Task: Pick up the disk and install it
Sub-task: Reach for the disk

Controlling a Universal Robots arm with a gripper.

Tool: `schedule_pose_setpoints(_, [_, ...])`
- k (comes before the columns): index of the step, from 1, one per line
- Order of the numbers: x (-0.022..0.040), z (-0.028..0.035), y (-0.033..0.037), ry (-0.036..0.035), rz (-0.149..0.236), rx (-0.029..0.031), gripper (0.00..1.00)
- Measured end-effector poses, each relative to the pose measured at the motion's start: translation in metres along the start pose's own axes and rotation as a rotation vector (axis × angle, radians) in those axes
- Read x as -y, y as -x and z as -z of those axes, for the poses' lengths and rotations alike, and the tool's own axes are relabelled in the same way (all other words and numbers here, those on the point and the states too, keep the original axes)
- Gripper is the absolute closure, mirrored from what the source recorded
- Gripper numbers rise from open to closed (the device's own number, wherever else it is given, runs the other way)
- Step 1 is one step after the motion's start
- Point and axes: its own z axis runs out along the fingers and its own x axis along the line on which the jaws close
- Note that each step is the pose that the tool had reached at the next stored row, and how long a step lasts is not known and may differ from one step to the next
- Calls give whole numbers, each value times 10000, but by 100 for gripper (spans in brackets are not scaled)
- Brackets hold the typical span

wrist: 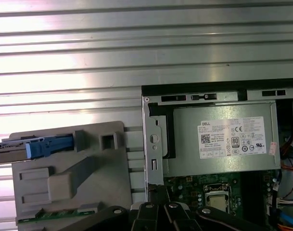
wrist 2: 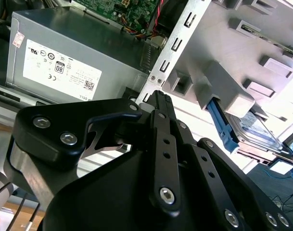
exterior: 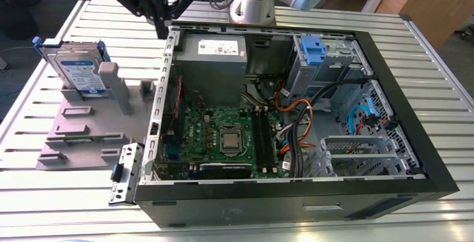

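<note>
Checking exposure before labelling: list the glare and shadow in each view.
Exterior view: even light, the computer case interior shaded. First wrist view: strong glare washes out the slatted table. Second wrist view: glare bleaches the grey holder beside the disk, while the gripper is dark in the foreground.

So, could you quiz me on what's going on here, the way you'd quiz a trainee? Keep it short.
1. True or false: the gripper is holding the disk.
2. Where is the disk? A) standing on edge in the grey stand outside the computer case; B) lying flat inside the case; C) leaning against the case's outer wall.
3. What colour are the rails along the disk's edges?
Key: 1 false, the gripper is shut on nothing, near the case's edge; 2 A; 3 blue.
</note>
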Motion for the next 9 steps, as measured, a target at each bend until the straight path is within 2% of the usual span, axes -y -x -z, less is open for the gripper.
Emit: schedule_pose_setpoints(9, [2,-1,-19,-4,0,0,89])
